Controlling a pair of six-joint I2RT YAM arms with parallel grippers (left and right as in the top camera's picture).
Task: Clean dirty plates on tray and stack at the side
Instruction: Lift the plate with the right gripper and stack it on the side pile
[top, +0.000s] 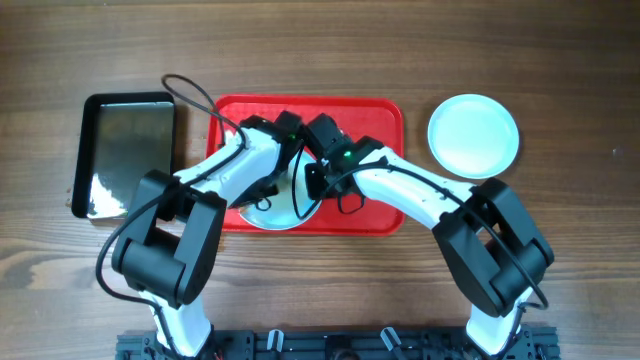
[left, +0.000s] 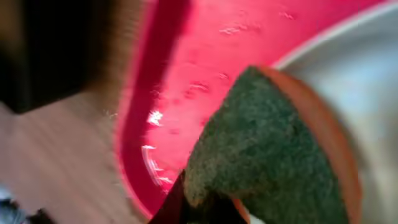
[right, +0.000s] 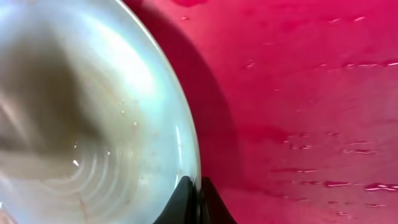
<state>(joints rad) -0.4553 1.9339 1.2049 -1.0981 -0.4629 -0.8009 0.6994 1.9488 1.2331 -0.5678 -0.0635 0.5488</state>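
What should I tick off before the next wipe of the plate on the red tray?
1. Rim of held plate pinched in right gripper: ok.
2. Sponge held by left gripper: ok.
3. Sponge touching held plate: cannot tell, the view is blurred.
4. Held plate wiped clean: cannot tell, blur across its face.
5. Held plate over red tray: ok.
6. Side plate flat on table right of red tray, top bare for stacking: ok.
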